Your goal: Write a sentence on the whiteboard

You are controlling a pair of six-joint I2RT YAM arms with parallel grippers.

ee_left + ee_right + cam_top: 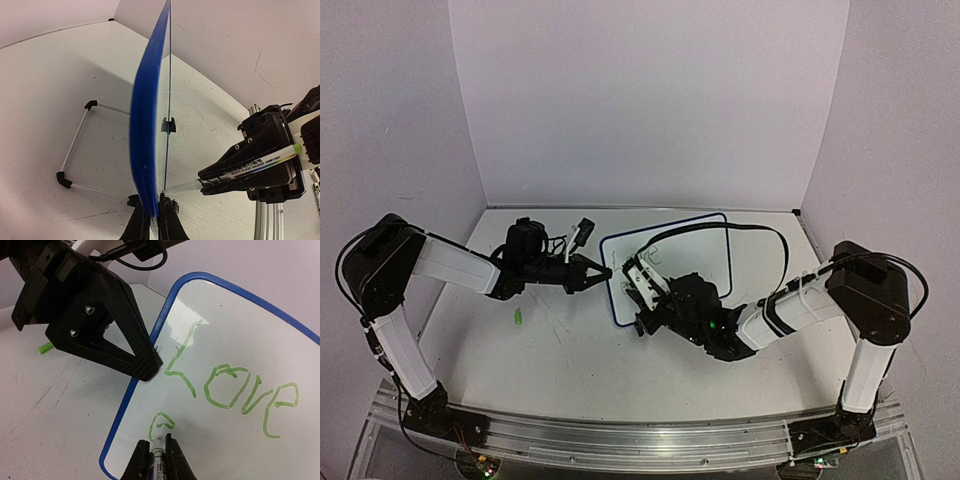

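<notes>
Whiteboard (260, 330) — glossy, blue-rimmed; marker (252, 166) slim, white.

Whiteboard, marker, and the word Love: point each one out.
whiteboard (240, 330), right wrist view, bare white face above the writing.
marker (250, 167), left wrist view, printed barrel.
word "Love" (225, 389), right wrist view, the letter o.

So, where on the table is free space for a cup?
Bare table lies in front of the board, between the green cap and the right arm. Crowded: the board's left edge, where the left tool and right tool meet.
</notes>
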